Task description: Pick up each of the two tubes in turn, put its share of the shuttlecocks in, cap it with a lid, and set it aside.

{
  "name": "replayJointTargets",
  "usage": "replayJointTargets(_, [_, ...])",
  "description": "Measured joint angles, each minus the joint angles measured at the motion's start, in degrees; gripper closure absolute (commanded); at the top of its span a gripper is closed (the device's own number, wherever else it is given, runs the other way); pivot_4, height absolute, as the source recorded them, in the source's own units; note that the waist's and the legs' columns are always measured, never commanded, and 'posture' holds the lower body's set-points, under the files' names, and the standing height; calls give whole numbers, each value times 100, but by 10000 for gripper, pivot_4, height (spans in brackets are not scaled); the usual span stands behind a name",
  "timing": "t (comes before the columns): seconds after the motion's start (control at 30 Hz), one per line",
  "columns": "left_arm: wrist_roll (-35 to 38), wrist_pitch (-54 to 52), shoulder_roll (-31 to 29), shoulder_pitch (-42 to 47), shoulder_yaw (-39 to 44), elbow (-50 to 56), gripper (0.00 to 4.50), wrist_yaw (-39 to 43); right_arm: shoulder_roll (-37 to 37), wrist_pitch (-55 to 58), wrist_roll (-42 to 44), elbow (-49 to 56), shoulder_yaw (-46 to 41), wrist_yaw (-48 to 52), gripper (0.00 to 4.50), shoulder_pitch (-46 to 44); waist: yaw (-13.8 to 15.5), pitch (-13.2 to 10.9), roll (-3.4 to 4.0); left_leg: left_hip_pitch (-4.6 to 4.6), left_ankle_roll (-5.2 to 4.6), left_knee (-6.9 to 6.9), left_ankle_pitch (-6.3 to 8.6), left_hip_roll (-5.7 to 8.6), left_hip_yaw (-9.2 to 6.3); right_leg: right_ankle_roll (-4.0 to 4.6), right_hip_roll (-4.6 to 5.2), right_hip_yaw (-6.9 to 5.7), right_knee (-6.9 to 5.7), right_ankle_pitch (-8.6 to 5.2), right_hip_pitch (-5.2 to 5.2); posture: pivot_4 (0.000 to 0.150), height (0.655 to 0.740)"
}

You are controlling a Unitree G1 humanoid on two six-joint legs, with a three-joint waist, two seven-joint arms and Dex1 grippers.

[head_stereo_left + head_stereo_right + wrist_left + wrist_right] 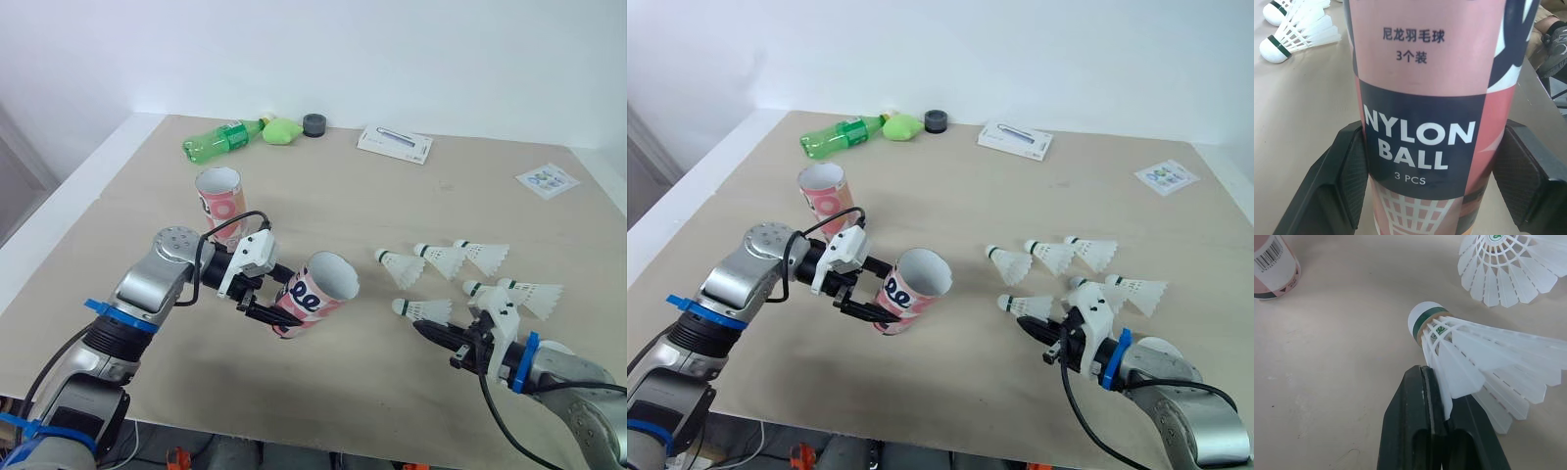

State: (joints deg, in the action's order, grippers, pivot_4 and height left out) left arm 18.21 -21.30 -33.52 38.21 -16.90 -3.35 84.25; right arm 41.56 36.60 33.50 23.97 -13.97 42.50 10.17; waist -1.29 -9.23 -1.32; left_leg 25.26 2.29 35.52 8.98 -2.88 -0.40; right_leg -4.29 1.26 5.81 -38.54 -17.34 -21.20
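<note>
Nylon skirt (1469,364) is barely pinched by the right gripper (1436,390), so the shuttlecock (1432,325) may be dropped. At 9 o'clock the tube (315,294) is clamped by the left gripper (266,305).

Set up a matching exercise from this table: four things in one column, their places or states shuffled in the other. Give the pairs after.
Things
1. near tube
2. far tube
3. green bottle
4. nearest shuttlecock

States
a. lying on its side near the table's far edge
b. standing upright on the table, mouth open
c. pinched by its skirt in the right gripper
d. clamped, tilted, in the left gripper

Pairs: 1-d, 2-b, 3-a, 4-c
</note>
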Motion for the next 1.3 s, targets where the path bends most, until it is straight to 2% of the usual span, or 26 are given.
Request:
replayJointTargets(0.13, [23, -4, -25, -6, -5, 6, 12716, 2, 108, 91, 449, 265, -404, 257, 43268, 114, -1, -1, 3, 1, 0, -1, 0, 0, 0, -1, 0, 1, -1, -1, -1, 1500, 7203])
replayJointTargets(0.23, [35, -58, -74, 10, -11, 7, 12716, 11, 489, 170, 1021, 959, -817, 599, 43268, 70, -9, -3, 6, -4, 0, -1, 0, -2, 0, -1, -3, 1, -4, -1, 1, 1500, 7203])
replayJointTargets(0.37, [76, -364, -81, 136, -86, 2, 12716, 72, 1119, 199, 1307, 1510, -893, 781, 43268, -675, -17, -5, 5, -8, 0, 4, -3, -3, 1, 2, -3, 2, -11, 1, 0, 1500, 7203])
replayJointTargets(0.5, [75, -510, -53, 294, -227, -19, 12716, 192, 1630, 17, 970, 1479, -533, 839, 43268, -1672, -17, -8, -1, -4, 1, 5, -4, -3, 4, 24, 0, 3, -10, -11, -6, 1500, 7203])
replayJointTargets(0.7, [44, -492, 8, 459, -311, -182, 12716, 352, 1883, -235, 496, 1064, 330, 1238, 43268, -2726, 1, -13, 7, 11, 0, -3, 5, 3, 2, 23, 4, -1, -11, -6, -16, 1500, 7203])
replayJointTargets(0.87, [17, -477, 39, 491, -322, -227, 12716, 375, 1999, -442, 225, 1056, 953, 1696, 43268, -3168, 3, -16, 12, 13, -2, -2, 5, 4, -2, 23, 7, -6, -12, -7, -16, 1500, 7203])
replayJointTargets(1.1, [-17, -468, 49, 491, -313, -232, 12716, 365, 1983, -519, 214, 1063, 1114, 1966, 43268, -3624, 2, -16, 12, 11, -1, 4, 5, 3, -3, 12, 7, -8, -16, -10, -15, 1500, 7203])
replayJointTargets(1.2, [-29, -462, 85, 493, -308, -237, 12716, 349, 1779, -408, 55, 989, 1632, 1957, 32919, -4039, -1, -17, 14, 10, 0, 9, 4, 3, -1, 14, 7, -4, -28, -10, -20, 1500, 7203])
replayJointTargets(1.3, [-30, -459, 97, 492, -309, -240, 12716, 338, 1743, -279, -67, 901, 1842, 1947, 18856, -4304, 6, -18, 13, 11, 0, 10, 4, 3, -3, 16, 7, -6, -30, -10, -19, 1500, 7203])
